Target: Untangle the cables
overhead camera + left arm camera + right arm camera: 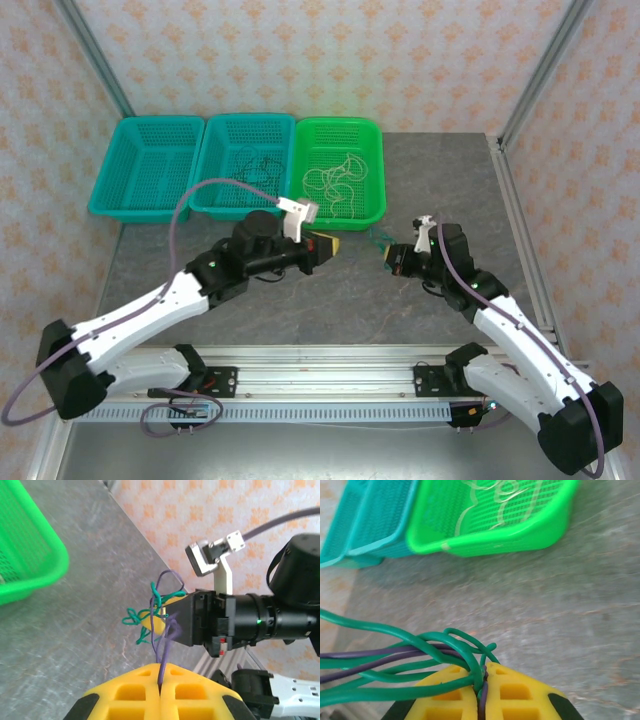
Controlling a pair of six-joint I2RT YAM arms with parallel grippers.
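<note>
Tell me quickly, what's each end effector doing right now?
Left end effector: closed on the purple cable.
Right end effector: closed on the green cable and purple cable.

Far edge of table (440, 190): left basket (110, 195), middle basket (212, 190), right basket (340, 122), side by side.
Inside middle basket: one cable (255, 165).
Inside right basket: another cable (335, 180).
Before right basket: tangled cables (378, 238), between left gripper (330, 245) at left and right gripper (392, 256) at right, clamped in both.

The table (440, 180) looks like matt, mottled grey stone. The green basket (485, 540) and teal baskets (150, 170) are glossy plastic mesh. The green wire (370, 695) and purple wire (162, 667) have smooth, shiny plastic coats; the yellow fingers (125, 697) are matt plastic.
</note>
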